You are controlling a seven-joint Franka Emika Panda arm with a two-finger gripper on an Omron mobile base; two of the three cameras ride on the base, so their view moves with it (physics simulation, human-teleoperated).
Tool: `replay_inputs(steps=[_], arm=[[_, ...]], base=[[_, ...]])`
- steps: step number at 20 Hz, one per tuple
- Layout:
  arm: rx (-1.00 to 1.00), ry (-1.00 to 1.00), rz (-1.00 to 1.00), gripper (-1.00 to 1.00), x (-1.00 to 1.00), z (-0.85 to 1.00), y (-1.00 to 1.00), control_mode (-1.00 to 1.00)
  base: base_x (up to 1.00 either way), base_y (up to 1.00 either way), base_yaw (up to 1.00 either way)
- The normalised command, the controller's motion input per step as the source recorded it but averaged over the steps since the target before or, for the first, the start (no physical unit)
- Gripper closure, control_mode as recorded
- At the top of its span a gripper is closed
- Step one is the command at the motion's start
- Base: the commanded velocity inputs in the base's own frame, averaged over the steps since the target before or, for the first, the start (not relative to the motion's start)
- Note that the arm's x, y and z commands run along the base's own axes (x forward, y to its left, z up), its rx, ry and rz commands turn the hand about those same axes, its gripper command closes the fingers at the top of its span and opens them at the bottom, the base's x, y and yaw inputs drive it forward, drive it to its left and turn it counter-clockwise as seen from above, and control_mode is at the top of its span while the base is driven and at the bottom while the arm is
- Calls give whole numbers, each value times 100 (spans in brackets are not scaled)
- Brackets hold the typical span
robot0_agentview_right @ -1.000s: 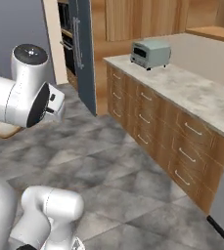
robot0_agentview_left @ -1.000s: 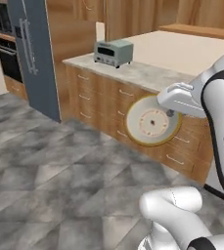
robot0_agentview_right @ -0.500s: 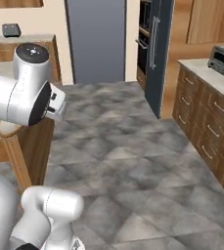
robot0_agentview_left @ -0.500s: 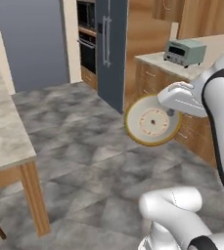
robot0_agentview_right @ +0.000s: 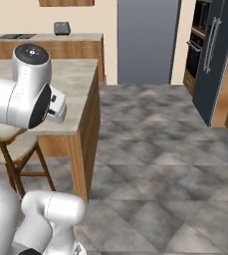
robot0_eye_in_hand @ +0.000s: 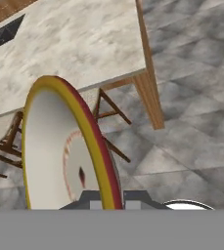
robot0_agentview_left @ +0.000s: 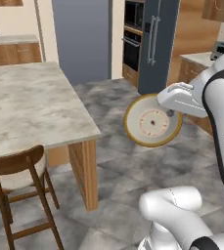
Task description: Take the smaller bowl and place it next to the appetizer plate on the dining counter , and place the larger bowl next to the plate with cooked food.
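I hold one bowl in my gripper, carried on edge in the air over the grey tiled floor, its underside facing the left base camera. In the hand view the bowl stands upright with its yellow rim running up from the fingers, which clamp that rim at the bottom. To my left is the counter, one long marbled slab; its near corner and a wooden leg lie well apart from the bowl, with open floor between. One wooden chair is tucked under the counter's near edge. In the right base view the counter ends at a straight edge, and wide open floor runs past it to the dark fridge.
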Motion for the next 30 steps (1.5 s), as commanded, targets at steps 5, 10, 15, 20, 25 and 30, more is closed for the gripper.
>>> replay_inputs(steps=[5,10,15,20,25,30], arm=[[0,0,0,100,0,0,0,100],[0,0,0,100,0,0,0,100],[0,0,0,100,0,0,0,100],[0,0,0,100,0,0,0,100],[0,0,0,100,0,0,0,100],[0,0,0,100,0,0,0,100]], base=[[0,100,8],[0,100,7],[-19,100,8],[-49,100,25],[-25,100,25],[-9,100,16]])
